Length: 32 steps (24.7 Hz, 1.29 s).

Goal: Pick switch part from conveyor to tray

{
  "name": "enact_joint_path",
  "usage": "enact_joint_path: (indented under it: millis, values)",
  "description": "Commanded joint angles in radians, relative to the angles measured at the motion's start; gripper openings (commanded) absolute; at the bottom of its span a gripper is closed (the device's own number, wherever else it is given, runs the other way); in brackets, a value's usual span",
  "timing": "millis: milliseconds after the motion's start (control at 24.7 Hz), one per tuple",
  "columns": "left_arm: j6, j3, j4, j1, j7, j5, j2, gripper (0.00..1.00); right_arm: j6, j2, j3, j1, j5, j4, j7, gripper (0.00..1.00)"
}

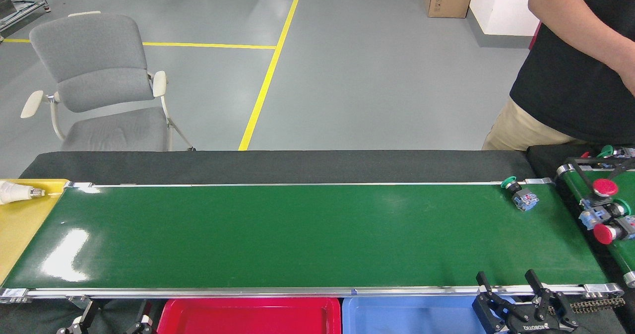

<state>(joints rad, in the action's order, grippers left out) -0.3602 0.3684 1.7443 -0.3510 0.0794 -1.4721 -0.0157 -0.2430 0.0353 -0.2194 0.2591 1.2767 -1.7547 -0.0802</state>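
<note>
Right gripper [516, 294] sits low at the near rail, its two black fingers spread apart with nothing between them, poised just over the blue tray [412, 316]. That looks like a waiting post: jaws parted for a part, and the drop-off tray right beneath them. Over on the other side, the left gripper [111, 324] barely pokes into view at the bottom edge beside the red tray [248, 316]; two prongs show with a gap between them, so it reads as spread too, and it holds nothing.

Out across the belt now, and there's the switch part [518, 194]: a green-capped push button with a blue-grey body, lying on its side at the far right end of the conveyor [297, 234], close to the far rail. It's well apart from the right gripper, across the belt's width.

Further right, the narrower feeder belt [603, 225] carries more switches [603, 210], red caps and green among them. A person [575, 76] in a black shirt stands behind that corner. Far left, a yellow tray [20, 225] holds a white bulb-like item [17, 192]. My call: the right arm is best placed for this pick.
</note>
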Motion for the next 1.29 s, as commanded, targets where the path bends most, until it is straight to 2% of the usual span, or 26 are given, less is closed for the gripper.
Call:
enact_joint_path:
  millis: [0, 526, 850, 971, 1052, 1133, 1254]
  values:
    - [0.003, 0.001, 0.009, 0.001, 0.003, -0.001, -0.007, 1.0, 0.002, 0.005, -0.006, -0.008, -0.003, -0.011, -0.001, 1.0]
    - [0.001, -0.003, 0.009, 0.0, 0.003, -0.001, -0.006, 1.0, 0.001, 0.026, -0.114, -0.015, -0.01, 0.021, -0.004, 1.0]
    - [0.001, -0.006, 0.011, 0.004, 0.002, -0.002, -0.006, 1.0, 0.002, 0.043, -0.13, -0.1, -0.011, 0.11, -0.046, 1.0]
    - [0.001, -0.008, 0.009, 0.004, 0.002, -0.002, -0.007, 1.0, 0.002, 0.049, -0.12, -0.143, -0.007, 0.133, -0.053, 1.0]
    - [0.001, -0.008, 0.009, 0.006, 0.002, -0.001, -0.007, 1.0, -0.005, 0.048, -0.115, -0.166, -0.007, 0.136, -0.102, 1.0]
    - [0.001, -0.006, 0.009, 0.006, 0.002, -0.002, -0.009, 1.0, -0.01, 0.046, -0.072, -0.187, -0.007, 0.136, -0.165, 1.0]
    - [0.001, -0.006, 0.009, 0.006, 0.002, -0.001, -0.01, 1.0, -0.001, 0.049, -0.003, -0.199, -0.002, 0.136, -0.179, 1.0]
